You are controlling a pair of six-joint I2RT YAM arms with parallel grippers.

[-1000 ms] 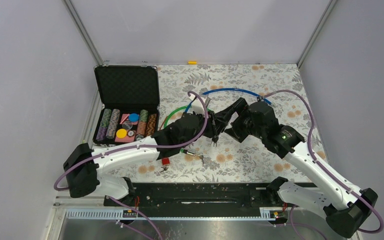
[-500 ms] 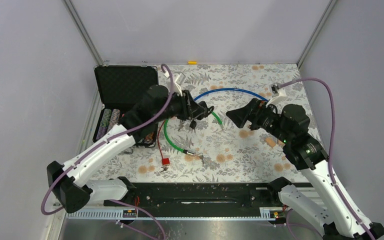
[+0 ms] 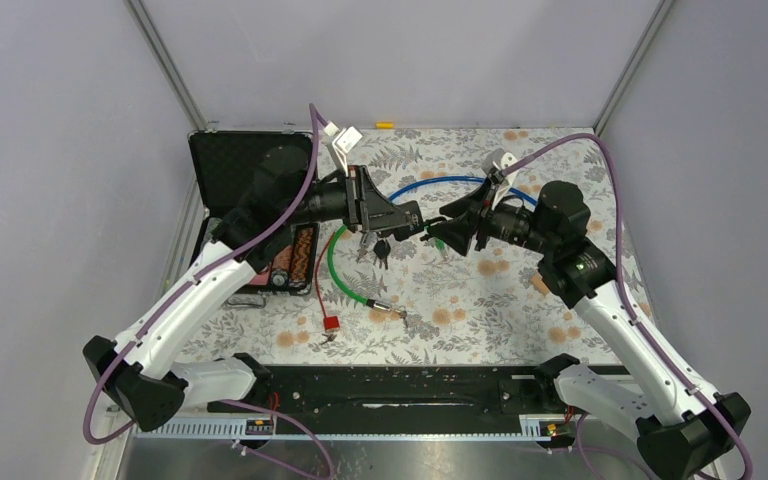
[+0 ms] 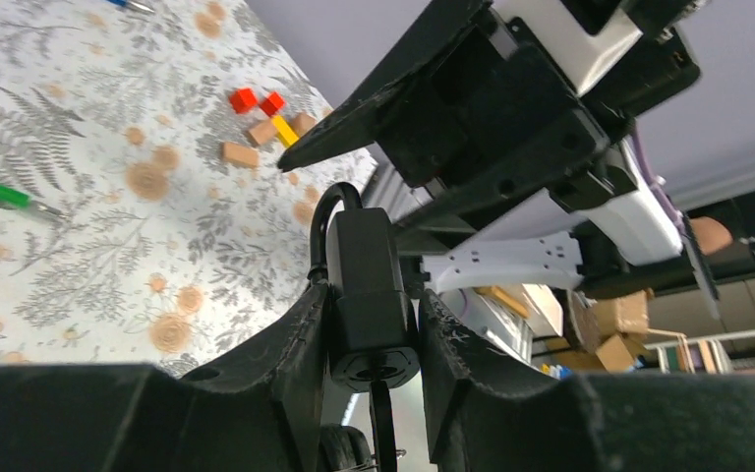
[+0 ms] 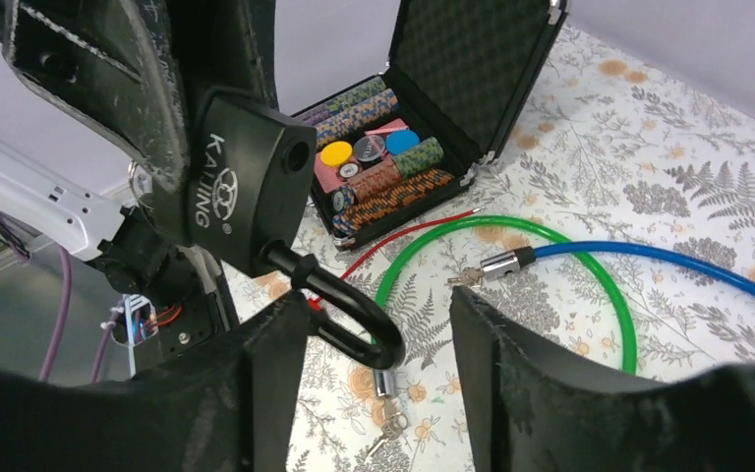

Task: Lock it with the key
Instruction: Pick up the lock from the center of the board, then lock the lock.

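Where the flowered counter (image 3: 560,165) meets its left wall, a black case (image 3: 222,170) is lying open, and rows of poker chips (image 5: 383,162) are showing inside it. Just right of the case, the left arm is reaching out above the counter. The left claw (image 4: 372,305) is gripping a black padlock (image 4: 367,280) by its body, its fingers pressing on opposite sides. It is holding the padlock in the air, clear of the counter and roughly over the middle of the scene. The shackle (image 5: 339,313) is pointing toward the right arm, its free end standing out of the body. A bunch of keys (image 3: 380,248) is dangling beneath the padlock.

Below, a green cable (image 3: 332,265) is curling in a loop on the counter. A thin red cable (image 3: 317,292) is running beside it toward the near edge, and a blue cable (image 3: 450,181) is arcing off to the right.

Facing the padlock from the right, the right claw (image 5: 378,310) is hovering with its jaws standing wide. The shackle is lying between them, nearer one finger, and whether it is touching that finger cannot be told.
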